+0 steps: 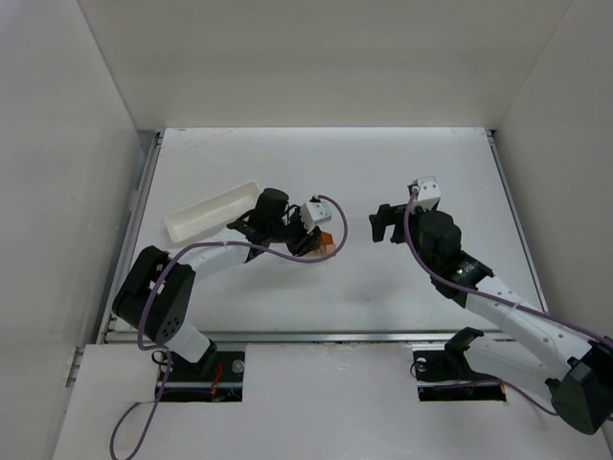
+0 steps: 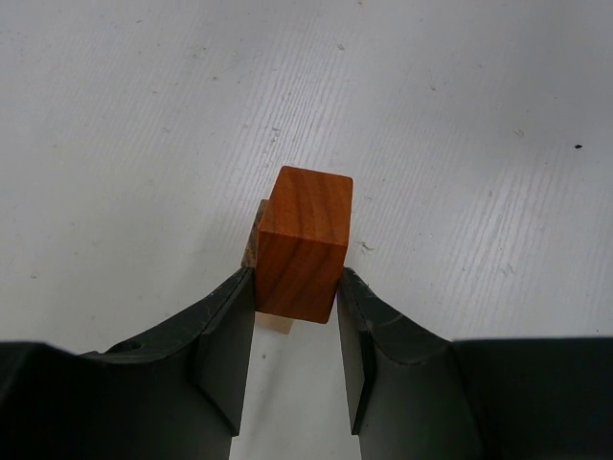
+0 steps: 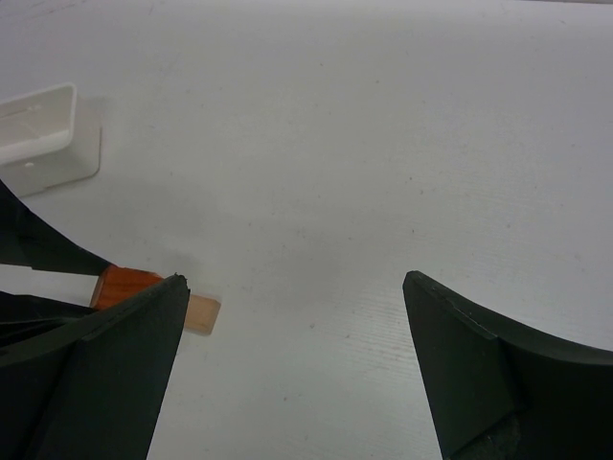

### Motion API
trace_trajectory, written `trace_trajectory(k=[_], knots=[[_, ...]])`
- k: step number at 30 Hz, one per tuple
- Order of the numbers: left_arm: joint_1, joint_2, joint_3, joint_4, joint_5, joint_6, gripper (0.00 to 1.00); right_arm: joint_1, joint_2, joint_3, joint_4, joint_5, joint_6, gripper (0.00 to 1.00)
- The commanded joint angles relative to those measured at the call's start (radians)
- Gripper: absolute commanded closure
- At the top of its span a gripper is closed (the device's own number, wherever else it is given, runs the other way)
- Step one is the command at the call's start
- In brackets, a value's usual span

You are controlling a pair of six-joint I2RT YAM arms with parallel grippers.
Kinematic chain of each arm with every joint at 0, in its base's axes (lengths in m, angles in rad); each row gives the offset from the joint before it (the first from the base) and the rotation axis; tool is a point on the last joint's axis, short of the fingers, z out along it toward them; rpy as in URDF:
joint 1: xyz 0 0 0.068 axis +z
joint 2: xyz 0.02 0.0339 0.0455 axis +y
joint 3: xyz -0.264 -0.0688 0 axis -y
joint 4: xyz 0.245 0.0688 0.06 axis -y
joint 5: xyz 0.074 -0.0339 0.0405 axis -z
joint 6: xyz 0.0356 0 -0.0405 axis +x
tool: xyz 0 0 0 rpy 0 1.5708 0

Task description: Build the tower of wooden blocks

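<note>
In the left wrist view a reddish-brown wooden block (image 2: 302, 244) sits between my left gripper's (image 2: 297, 280) fingertips, both jaws touching its sides. It rests over a pale tan block (image 2: 274, 325) that peeks out beneath and to its left on the white table. From above, the left gripper (image 1: 319, 240) is low over the red block (image 1: 328, 243) at the table's middle. My right gripper (image 1: 383, 226) is open and empty, a short way to the right. The right wrist view shows the red block (image 3: 124, 284) and the tan block's end (image 3: 203, 312) beside its left finger (image 3: 144, 345).
A long white plastic tray (image 1: 211, 209) lies at an angle behind the left arm; it also shows in the right wrist view (image 3: 43, 134). White walls enclose the table (image 1: 431, 172) on three sides. The left arm's purple cable loops near the blocks.
</note>
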Motion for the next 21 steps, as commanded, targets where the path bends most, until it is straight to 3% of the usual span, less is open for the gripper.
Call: trace_trajectory(k=[1, 21], knots=[[0.007, -0.005, 0.037, 0.005, 0.038, 0.001, 1.0, -0.001, -0.02, -0.009, 0.055, -0.01, -0.01, 0.0], [0.016, 0.004, 0.056, -0.007, 0.039, 0.021, 1.0, -0.001, -0.02, -0.009, 0.055, -0.01, -0.01, 0.0]])
